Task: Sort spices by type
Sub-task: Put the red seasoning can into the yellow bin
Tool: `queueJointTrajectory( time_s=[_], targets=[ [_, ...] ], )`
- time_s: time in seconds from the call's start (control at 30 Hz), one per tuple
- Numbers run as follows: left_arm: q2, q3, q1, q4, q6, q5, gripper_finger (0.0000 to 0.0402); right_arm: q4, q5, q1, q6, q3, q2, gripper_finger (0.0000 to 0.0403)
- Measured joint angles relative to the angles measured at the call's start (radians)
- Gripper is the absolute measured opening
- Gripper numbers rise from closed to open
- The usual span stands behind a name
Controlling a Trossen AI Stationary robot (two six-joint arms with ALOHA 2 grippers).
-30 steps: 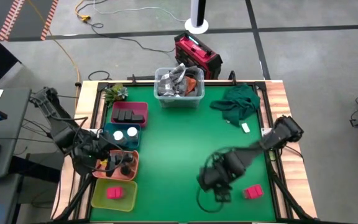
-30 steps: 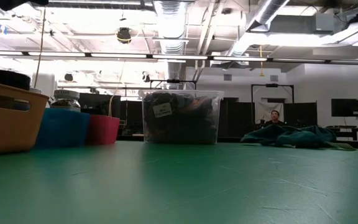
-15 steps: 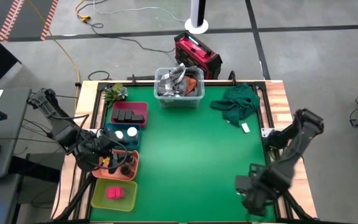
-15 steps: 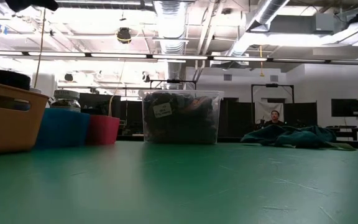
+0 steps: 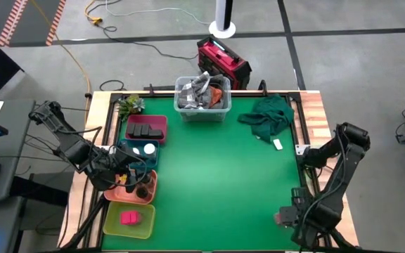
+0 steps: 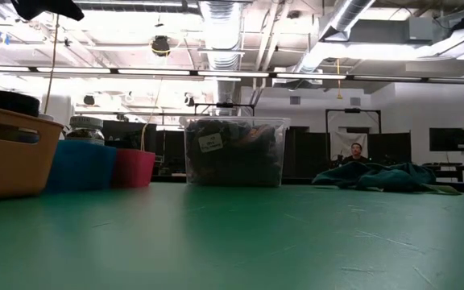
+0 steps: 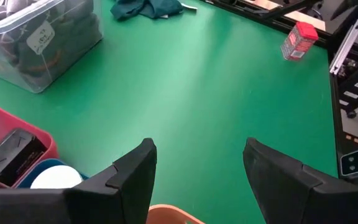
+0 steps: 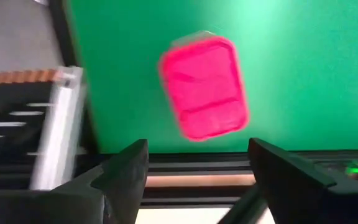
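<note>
Left edge of the green desk (image 5: 216,183): four small plastic trays stand in a near-to-far row, yellow-green (image 5: 129,220), orange (image 5: 133,188), blue (image 5: 138,151) and red (image 5: 146,128). The yellow-green tray holds one pink-red rectangular spice box (image 5: 128,218); the orange one holds dark grey round jars (image 5: 145,187); the blue one holds white-topped round jars (image 5: 148,149); the red one holds black rectangular boxes (image 5: 146,131). The left claw (image 5: 124,177) hovers over the orange tray, fingers spread, holding nothing.

Far centre: a clear plastic bin (image 5: 203,98) of clutter; to its right, a crumpled green cloth (image 5: 269,116).

Near right corner: one unsorted pink-red box (image 8: 204,87) stands upright on the green surface beside the desk's edge. It looks light, rigid and smooth-sided, best pinched across its two long sides. The right claw (image 8: 197,165) hangs above it, fingers spread wider than the box, touching nothing.
</note>
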Motion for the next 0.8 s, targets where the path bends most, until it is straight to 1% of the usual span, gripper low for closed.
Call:
queueJointTrajectory(
  time_s=[0.1,0.33,0.43,0.57,0.8],
  targets=[
    [0.000,0.000,0.000,0.000,-0.007,-0.007,0.0228,0.009,0.000,0.009,-0.017,-0.041,0.000,0.0306],
    [0.000,0.000,0.000,0.000,-0.024,-0.032,0.0228,0.154,-0.001,0.008,-0.018,-0.129,0.000,0.0306],
    [0.000,0.000,0.000,0.000,-0.031,-0.032,0.0228,0.146,0.000,0.006,-0.001,-0.152,-0.004,0.0306],
    [0.000,0.000,0.000,0.000,-0.048,-0.034,0.0228,0.109,0.007,0.006,-0.006,-0.161,-0.002,0.0306],
    [0.000,0.000,0.000,0.000,-0.070,-0.034,0.0228,0.143,0.010,-0.008,-0.022,-0.142,-0.003,0.0306]
  ],
)
